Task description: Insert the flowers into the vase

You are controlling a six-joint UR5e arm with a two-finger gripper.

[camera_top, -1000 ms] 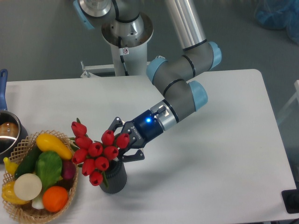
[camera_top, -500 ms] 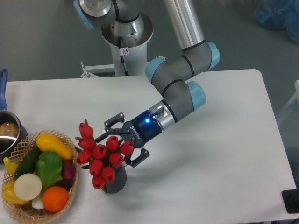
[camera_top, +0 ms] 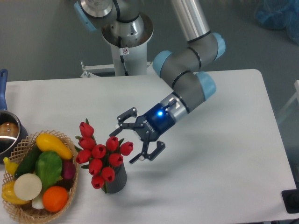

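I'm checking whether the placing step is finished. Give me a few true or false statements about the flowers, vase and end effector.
1. The flowers stand in the vase. True.
2. The end effector is clamped on the stems. False: it is open, beside the bunch and clear of it.
3. The vase lies tipped over. False: it stands upright.
4. A wicker basket of fruit and vegetables sits left of the vase. True.

Even, bright overhead light; the white table (camera_top: 224,154) shows mild glare. A soft shadow lies beside the vase (camera_top: 117,179). Focus is sharp, with no obvious edge distortion.
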